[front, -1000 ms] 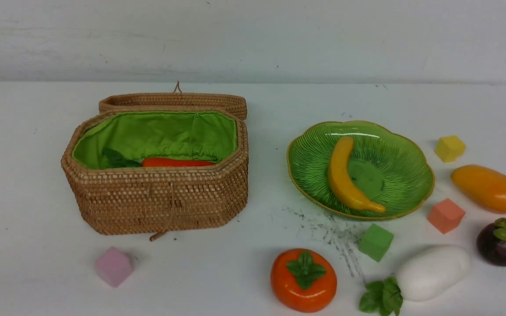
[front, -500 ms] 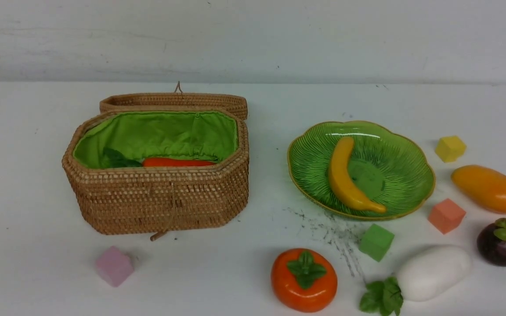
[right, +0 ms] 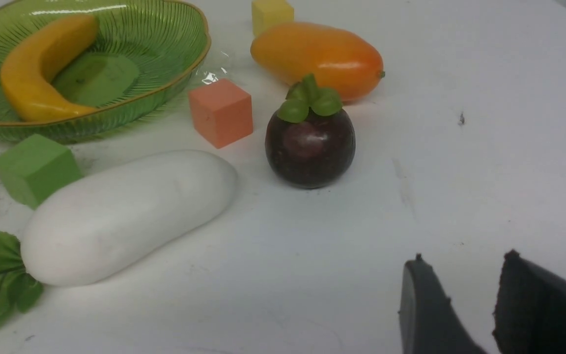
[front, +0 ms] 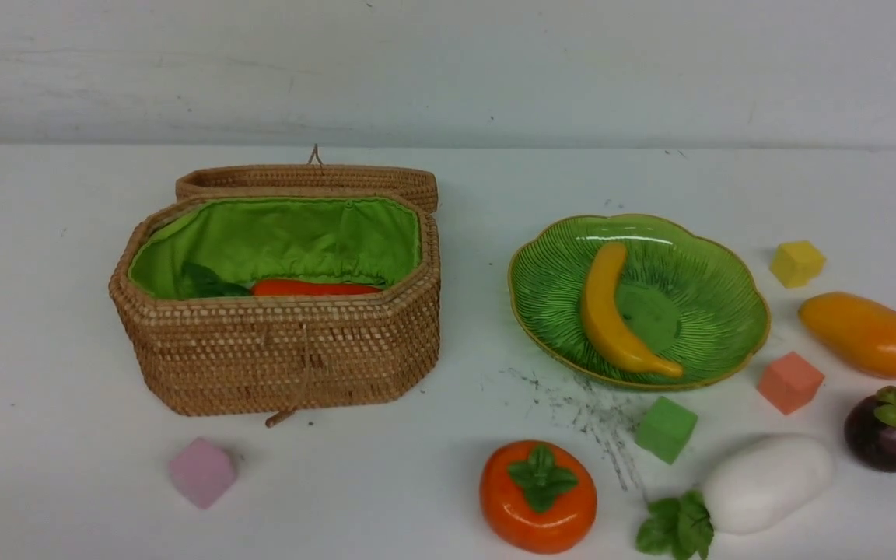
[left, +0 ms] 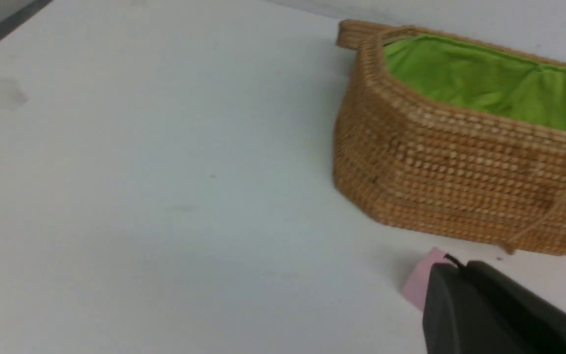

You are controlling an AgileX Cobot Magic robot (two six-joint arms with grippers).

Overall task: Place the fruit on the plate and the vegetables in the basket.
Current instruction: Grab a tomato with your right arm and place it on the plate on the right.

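Sitting untouched, the mangosteen (right: pixel 310 147); right end effector (right: pixel 465 258) well apart.

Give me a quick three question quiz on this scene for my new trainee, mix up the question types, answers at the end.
1. True or false: the banana lies on the plate.
2. Which vegetable sits outside the basket? A) cucumber B) radish C) pumpkin
3. How many fruits are not yet on the plate?
Key: 1 true. 2 B. 3 three: persimmon, mango, mangosteen.
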